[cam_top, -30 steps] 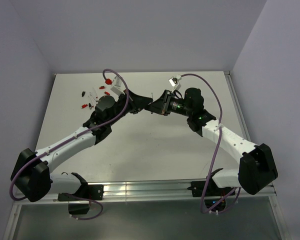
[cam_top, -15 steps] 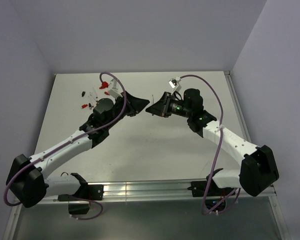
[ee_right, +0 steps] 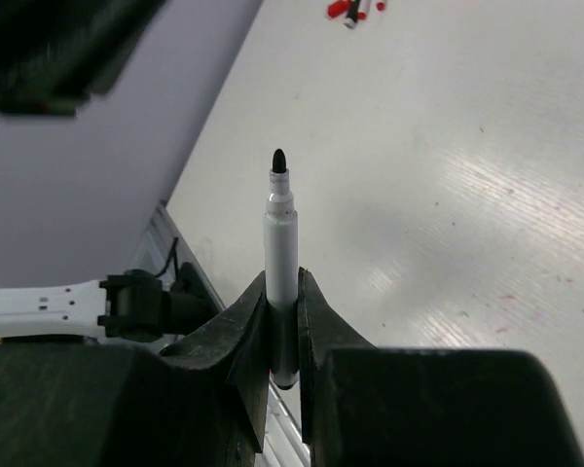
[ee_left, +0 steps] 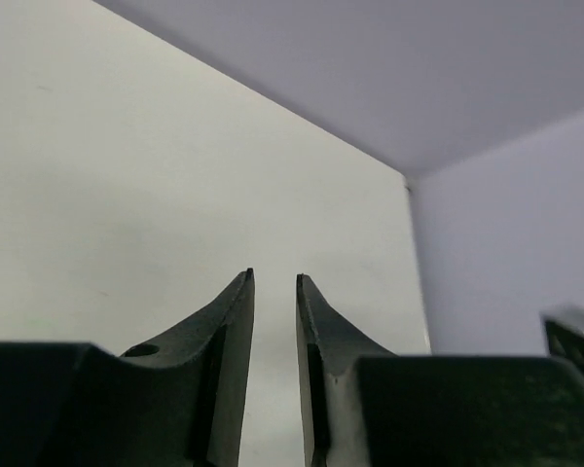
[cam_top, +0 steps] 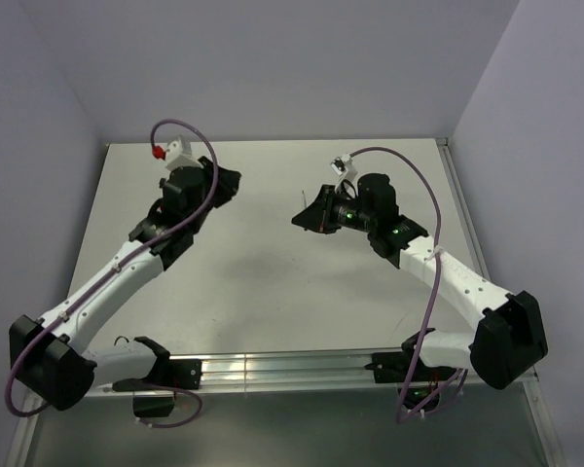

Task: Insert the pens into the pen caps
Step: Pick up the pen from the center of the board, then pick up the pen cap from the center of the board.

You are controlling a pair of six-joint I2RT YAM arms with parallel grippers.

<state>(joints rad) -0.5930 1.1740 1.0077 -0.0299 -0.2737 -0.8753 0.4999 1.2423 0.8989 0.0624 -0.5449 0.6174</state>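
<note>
- The right gripper [ee_right: 282, 276] pinches an uncapped pen [ee_right: 280, 229] low on its white barrel, black tip pointing away from the fingers. With that much barrel standing free, a cap pushed on off-axis would probably swivel the pen in the pinch or slide it back through the jaws.
- The left gripper [ee_left: 274, 278] holds no cap: its jaws stand a little apart with nothing between them. A gap this narrow could nudge a tiny cap aside rather than straddle it.
- The remaining cluster of pens and caps [ee_right: 353, 9] lies far across the table [ee_right: 448, 195] in the right wrist view. The top view does not show it, so I cannot tell how near the left fingers are to it.
- The left arm stretches towards the table's far left, wrist raised, its camera looking over bare surface to the far corner.
- The right arm is bent in towards the middle, holding the pen clear of the table, well apart from the left gripper.
</note>
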